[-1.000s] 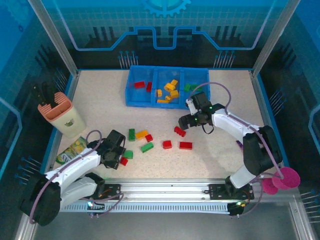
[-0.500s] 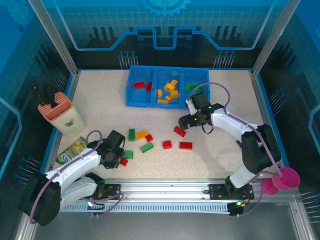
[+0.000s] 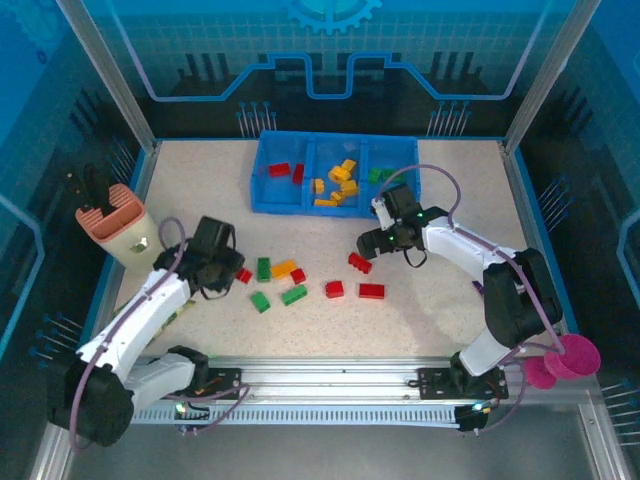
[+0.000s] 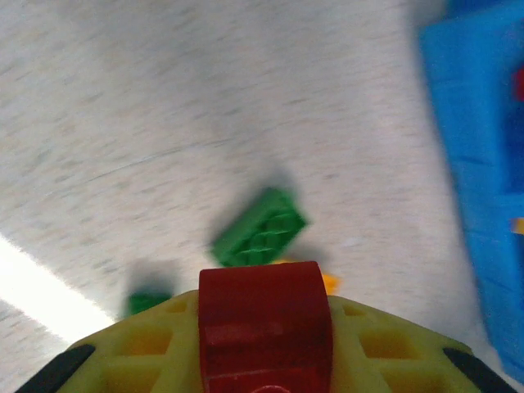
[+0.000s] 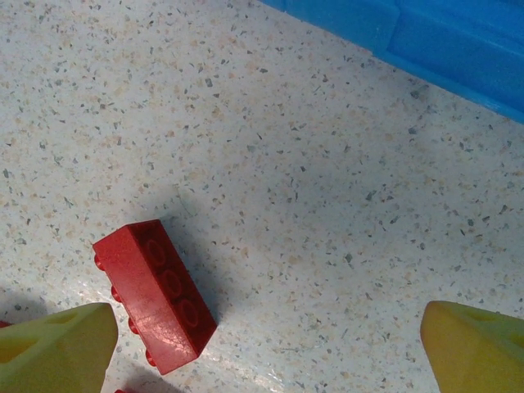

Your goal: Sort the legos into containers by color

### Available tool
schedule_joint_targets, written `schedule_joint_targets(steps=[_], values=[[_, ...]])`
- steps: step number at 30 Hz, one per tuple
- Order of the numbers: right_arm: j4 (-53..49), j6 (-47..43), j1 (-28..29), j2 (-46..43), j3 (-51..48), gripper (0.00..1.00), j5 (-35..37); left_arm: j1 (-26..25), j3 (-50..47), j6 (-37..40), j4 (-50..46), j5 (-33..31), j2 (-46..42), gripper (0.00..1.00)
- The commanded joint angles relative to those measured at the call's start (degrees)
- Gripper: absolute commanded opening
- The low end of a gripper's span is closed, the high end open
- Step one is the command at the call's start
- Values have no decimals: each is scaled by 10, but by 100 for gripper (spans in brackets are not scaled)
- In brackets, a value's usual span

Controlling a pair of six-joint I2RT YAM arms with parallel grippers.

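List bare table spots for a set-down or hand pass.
Free: between utensil holder and blue tray; far-right corner beside the tray; near strip between legos and front rail. Crowded: mid-table, loose legos from left pincer to right pincer.

Left wrist view is all motion-smeared: red brick (image 4: pixel 262 327) in my left claw (image 4: pixel 262 364) runs off the bottom edge, studs unreadable; green brick (image 4: pixel 260 229) blurred; orange brick (image 4: pixel 328 283) mostly hidden behind the red one; small green brick (image 4: pixel 149 303) half behind my finger (image 4: pixel 147 348); blue tray (image 4: pixel 475 164) cut by right edge. Right wrist view: my right claw (image 5: pixel 262 352) fingertips (image 5: pixel 51 354) cut off at bottom, tray cropped at top
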Motion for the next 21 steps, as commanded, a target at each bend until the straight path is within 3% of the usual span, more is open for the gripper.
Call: schedule_joint_targets(steps=[1,6,16,21], values=[[8,-6,-8,-11,4,97,-4,6,64,85,37,5,60,28],[10,-6,-10,-16,5,97,-2,6,176,157,121,15,185,27],[11,-6,-12,-23,5,97,-5,5,382,246,189,-8,437,27],[4,-7,-12,-27,8,97,-5,5,528,287,147,-28,569,27]])
